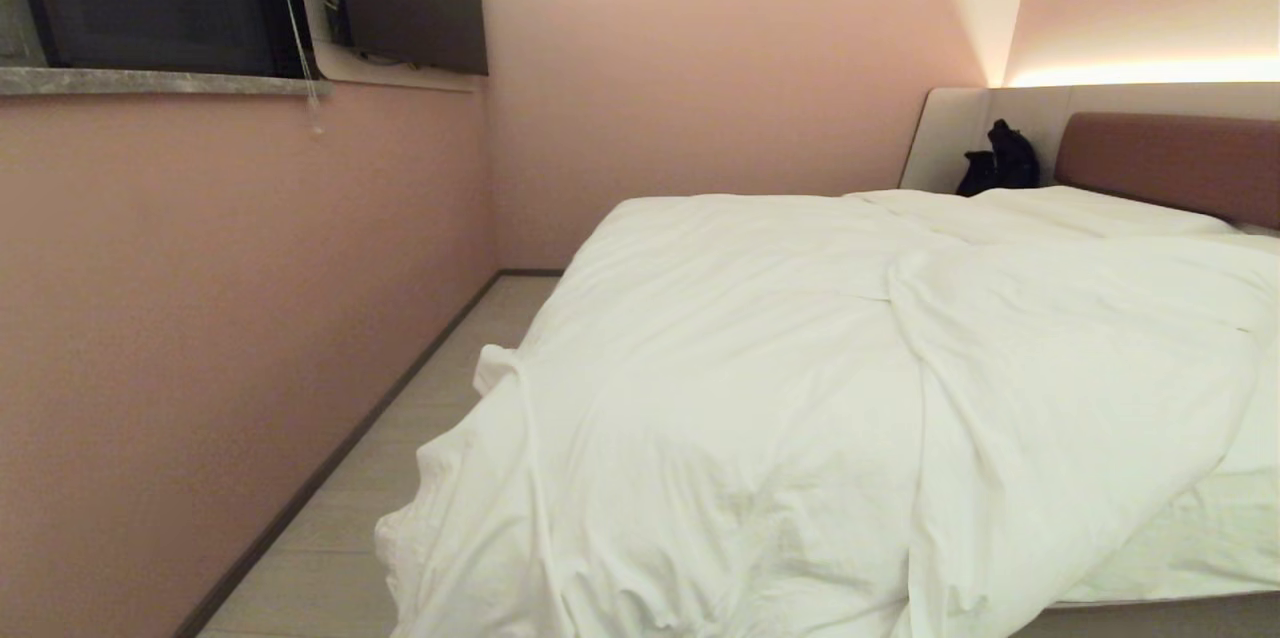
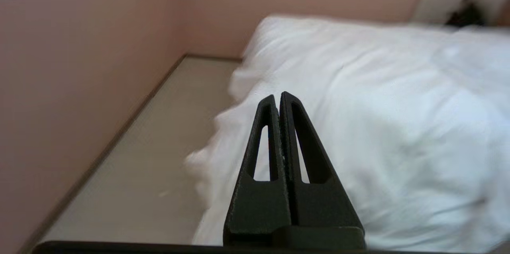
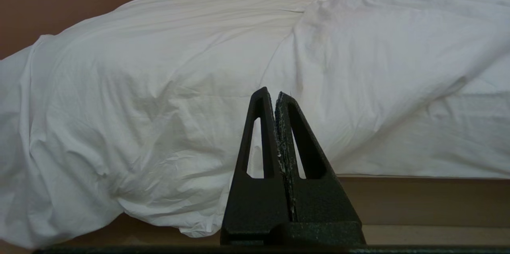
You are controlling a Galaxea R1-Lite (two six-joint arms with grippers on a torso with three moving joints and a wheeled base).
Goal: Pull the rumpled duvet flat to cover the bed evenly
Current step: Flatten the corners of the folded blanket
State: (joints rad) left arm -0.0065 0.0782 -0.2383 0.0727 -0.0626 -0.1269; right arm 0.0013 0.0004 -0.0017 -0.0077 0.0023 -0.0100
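Neither arm shows in the head view, while each wrist view shows its own black gripper, the left gripper (image 2: 279,96) and the right gripper (image 3: 270,94), with its two tapered fingers pressed together tip to tip, holding nothing and touching nothing.

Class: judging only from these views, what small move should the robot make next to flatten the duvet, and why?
Probably open the left tool and ease it toward the duvet bunched over the bed's near-left corner; both tools are shut, empty and short of the fabric.
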